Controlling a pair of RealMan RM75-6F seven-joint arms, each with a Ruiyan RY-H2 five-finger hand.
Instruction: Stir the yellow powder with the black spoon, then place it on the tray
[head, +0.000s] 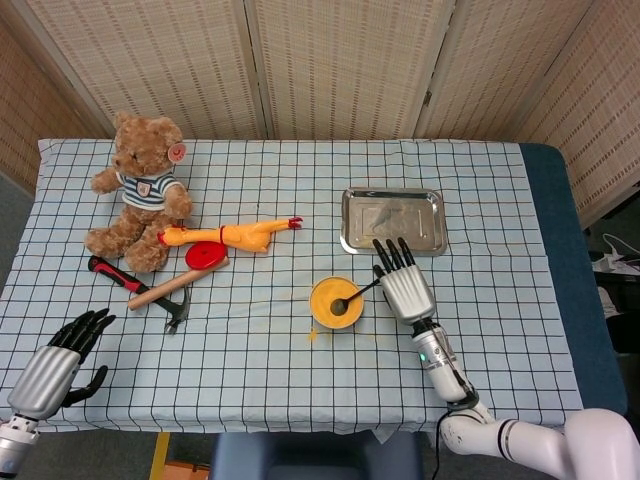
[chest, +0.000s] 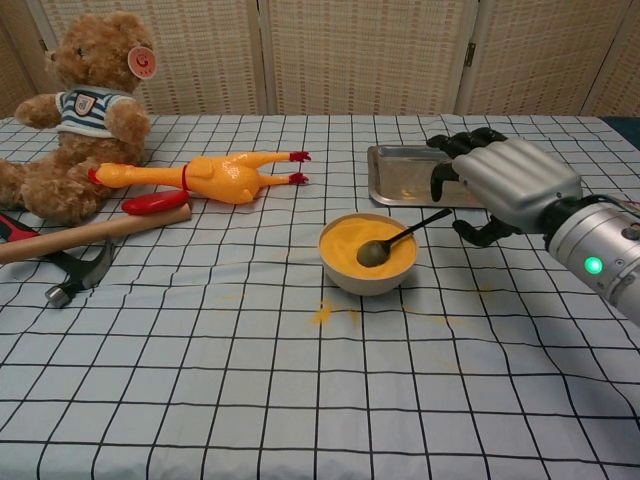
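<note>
A white bowl (head: 318, 318) (chest: 350, 281) of yellow powder (chest: 345, 238) stands at mid-table. The black spoon (head: 360, 292) (chest: 402, 235) lies in it, scoop in the powder, handle leaning over the rim to the right. My right hand (head: 402, 286) (chest: 507, 186) hovers at the handle's end, fingers curved just above it and thumb below, without clasping it. The handle tip shows free between them. The steel tray (head: 393, 221) (chest: 400, 172) sits just behind the hand. My left hand (head: 60, 365) hangs with fingers spread and nothing in it off the table's front left corner, seen only in the head view.
A teddy bear (head: 140, 190), a yellow rubber chicken (head: 235, 235), a red disc (head: 205, 256) and a hammer (head: 165, 290) lie on the left half. Spilled yellow powder (chest: 322, 314) dots the checked cloth in front of the bowl.
</note>
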